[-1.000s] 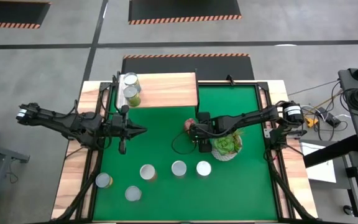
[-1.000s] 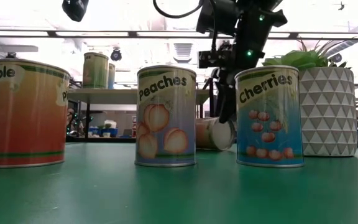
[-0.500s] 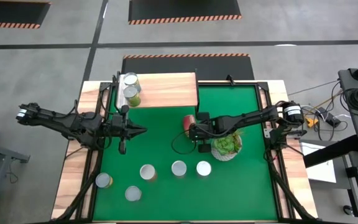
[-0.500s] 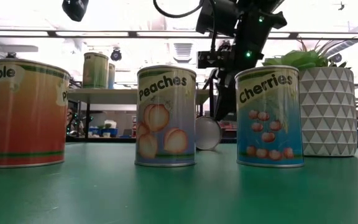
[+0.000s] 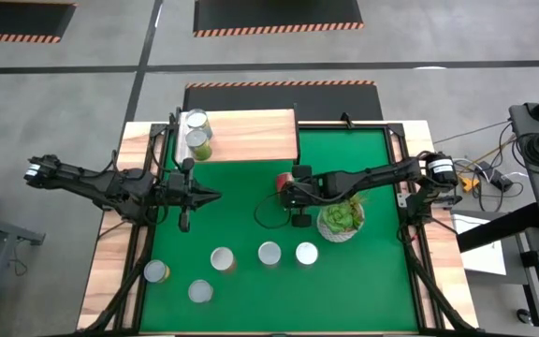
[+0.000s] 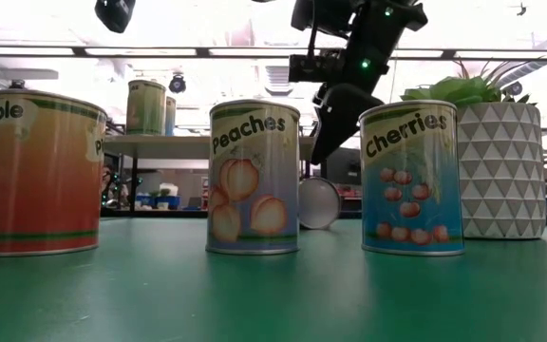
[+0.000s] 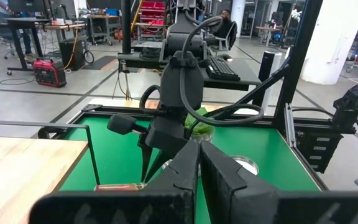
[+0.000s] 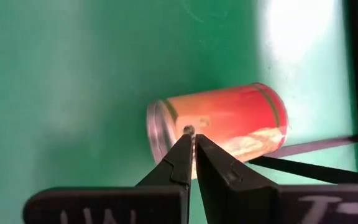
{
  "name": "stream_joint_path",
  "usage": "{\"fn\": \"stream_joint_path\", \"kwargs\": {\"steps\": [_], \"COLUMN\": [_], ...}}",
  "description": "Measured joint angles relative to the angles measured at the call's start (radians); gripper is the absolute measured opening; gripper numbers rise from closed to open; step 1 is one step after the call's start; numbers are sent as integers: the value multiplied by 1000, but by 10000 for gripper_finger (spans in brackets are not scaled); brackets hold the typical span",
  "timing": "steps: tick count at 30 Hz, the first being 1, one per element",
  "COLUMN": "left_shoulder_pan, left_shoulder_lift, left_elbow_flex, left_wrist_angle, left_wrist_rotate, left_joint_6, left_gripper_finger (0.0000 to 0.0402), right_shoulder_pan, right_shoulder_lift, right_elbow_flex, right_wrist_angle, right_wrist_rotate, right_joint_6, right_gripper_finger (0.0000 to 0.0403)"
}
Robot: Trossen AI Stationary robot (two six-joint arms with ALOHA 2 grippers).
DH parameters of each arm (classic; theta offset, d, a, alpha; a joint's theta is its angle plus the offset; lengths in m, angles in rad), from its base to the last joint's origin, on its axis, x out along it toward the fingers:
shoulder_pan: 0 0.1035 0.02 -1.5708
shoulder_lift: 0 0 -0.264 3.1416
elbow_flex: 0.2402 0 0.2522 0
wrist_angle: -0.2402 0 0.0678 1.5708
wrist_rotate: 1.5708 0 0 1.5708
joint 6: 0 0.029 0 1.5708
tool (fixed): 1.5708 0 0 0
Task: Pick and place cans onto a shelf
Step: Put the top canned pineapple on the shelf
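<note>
A red-labelled can [image 5: 285, 178] lies on its side on the green mat, near the shelf's right leg; in the low view its silvery round end [image 6: 318, 202] faces the near edge. My right gripper [image 8: 191, 132] is shut and hangs just above it [image 6: 333, 122], touching nothing. My left gripper [image 5: 210, 195] is shut and empty over the mat's left half. Two cans [image 5: 197, 132] stand on the light-wood shelf [image 5: 251, 136]. Several cans stand upright on the mat near the front, among them Apple [image 6: 41, 173], Peaches [image 6: 254, 177] and Cherries [image 6: 411, 178].
A white patterned pot with a green plant [image 5: 342, 218] stands right beside my right arm, to the right of the lying can. The shelf's thin black legs [image 8: 328, 146] run close behind the can. Open mat lies between the two grippers.
My right gripper has risen from beside the lying red can to just above it. The can has turned about on the mat: it first lay slanted with its side toward the near edge, and now its round end faces the near edge.
</note>
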Motion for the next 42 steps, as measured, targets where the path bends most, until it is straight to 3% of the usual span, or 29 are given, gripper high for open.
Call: {"fn": "stream_joint_path", "kwargs": {"steps": [7, 16, 22, 28, 32, 38, 42], "left_shoulder_pan": [0, 0, 0, 0, 0, 0, 0], "left_shoulder_lift": [0, 0, 0, 0, 0, 0, 0], "left_elbow_flex": [0, 0, 0, 0, 0, 0, 0], "left_wrist_angle": [0, 0, 0, 0, 0, 0, -2], "left_wrist_rotate": [0, 0, 0, 0, 0, 0, 0], "left_joint_6": [0, 0, 0, 0, 0, 0, 0], "left_gripper_finger": [0, 0, 0, 0, 0, 0, 0], "right_shoulder_pan": [-21, -48, -47, -31, -12, -39, -90], "right_shoulder_lift": [1, 1, 2, 3, 3, 2, 1], "right_elbow_flex": [-42, -110, -135, -124, -80, 72, 139], "right_wrist_angle": [16, 134, 160, 163, 140, -85, -267], "right_wrist_rotate": [216, 216, 106, -75, -92, -105, -116], "right_joint_6": [66, 91, 111, 115, 113, 318, 471], "right_gripper_finger": [9, 9, 9, 9, 9, 16, 55]}}
